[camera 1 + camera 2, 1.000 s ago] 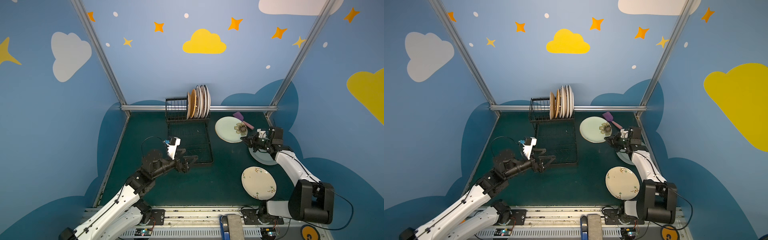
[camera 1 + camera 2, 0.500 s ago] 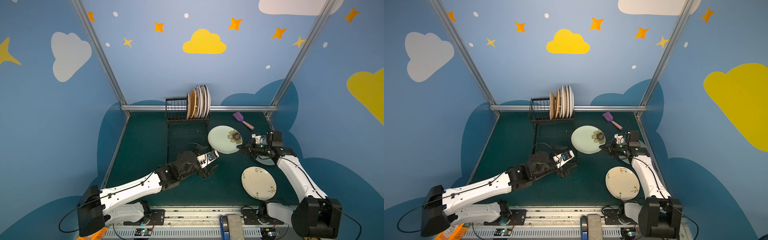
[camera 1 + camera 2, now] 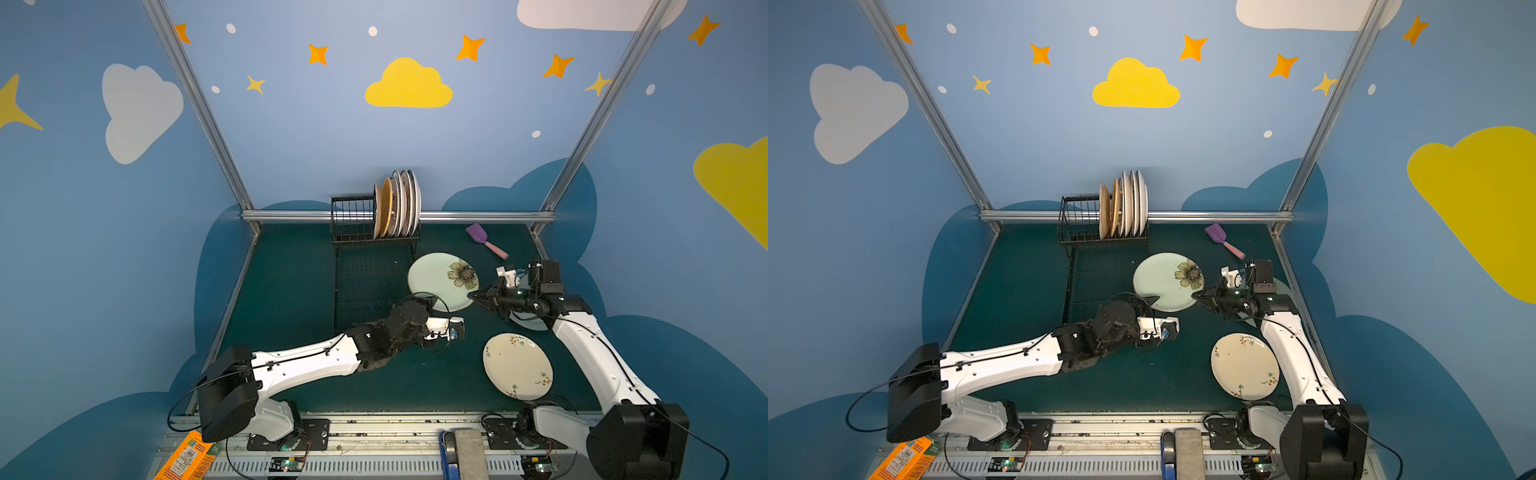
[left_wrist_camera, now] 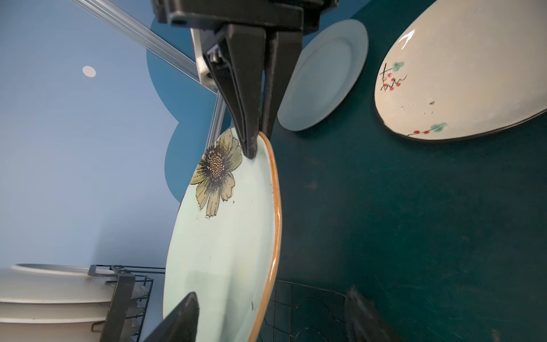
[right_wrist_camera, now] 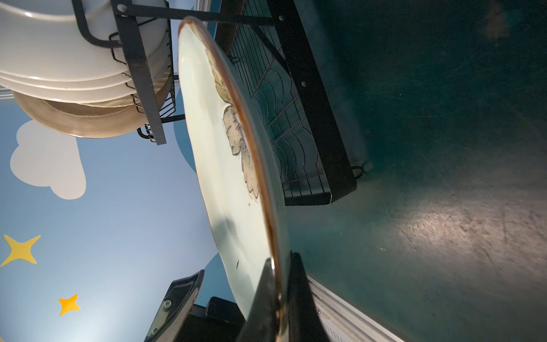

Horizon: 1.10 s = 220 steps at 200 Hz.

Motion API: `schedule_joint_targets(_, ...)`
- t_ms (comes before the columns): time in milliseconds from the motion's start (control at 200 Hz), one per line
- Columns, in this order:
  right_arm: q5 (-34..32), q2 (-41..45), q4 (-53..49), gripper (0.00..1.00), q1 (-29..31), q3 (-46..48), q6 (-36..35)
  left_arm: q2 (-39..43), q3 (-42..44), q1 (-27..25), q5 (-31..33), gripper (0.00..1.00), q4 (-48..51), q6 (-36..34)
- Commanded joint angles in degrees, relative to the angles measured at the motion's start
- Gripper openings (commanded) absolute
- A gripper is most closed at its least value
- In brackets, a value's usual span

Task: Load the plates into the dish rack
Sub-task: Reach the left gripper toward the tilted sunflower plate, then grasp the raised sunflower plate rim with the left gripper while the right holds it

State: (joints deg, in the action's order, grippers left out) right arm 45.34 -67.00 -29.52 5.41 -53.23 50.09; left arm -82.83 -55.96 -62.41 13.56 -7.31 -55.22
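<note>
Beside the rack (image 3: pixel 351 218), the left gripper (image 4: pixel 270 318) now straddles, jaws still parted, the green plate (image 3: pixel 436 278) the right gripper (image 3: pixel 473 295) clamps: likely a handover.

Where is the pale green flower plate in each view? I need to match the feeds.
In a top view: the flower plate is mid-table, just right of the dish rack and its lower tray.
In a top view: same spot, right of the rack.
Left wrist: nearly edge-on, filling the middle, rack beside it.
Right wrist: edge-on, central, rack behind it.
Shared landmark: the dish rack.
</note>
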Motion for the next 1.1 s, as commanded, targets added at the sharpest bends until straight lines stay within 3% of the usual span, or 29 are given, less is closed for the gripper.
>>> schedule_joint_targets(0,4.22,2.58,2.92,0.00,0.47,-3.54,-0.60,-2.23,-1.99,-0.25,2.48,0.71,-0.43,-3.80)
schedule_joint_targets(240,4.63,2.93,3.02,0.00,1.17,-3.44,0.17,-7.81,-3.54,-0.70,8.12,0.58,-5.48,-8.61)
schedule_joint_targets(461,4.55,3.41,2.93,0.00,1.95,-3.63,0.23,-12.92,-5.31,-0.95,13.85,0.36,-13.35,-12.41)
schedule_joint_targets(696,4.58,3.81,2.75,0.00,2.76,-3.68,0.27,-15.44,-7.00,-2.14,18.61,0.04,-17.55,-14.68)
schedule_joint_targets(966,4.19,3.98,3.64,0.00,3.67,-4.45,-1.84,-11.90,-4.91,-4.11,20.70,0.04,-18.12,-14.26)
schedule_joint_targets(1096,1.56,3.88,1.56,0.32,3.72,-6.52,-4.56,-9.54,-3.27,-4.89,21.28,0.04,-16.03,-13.59)
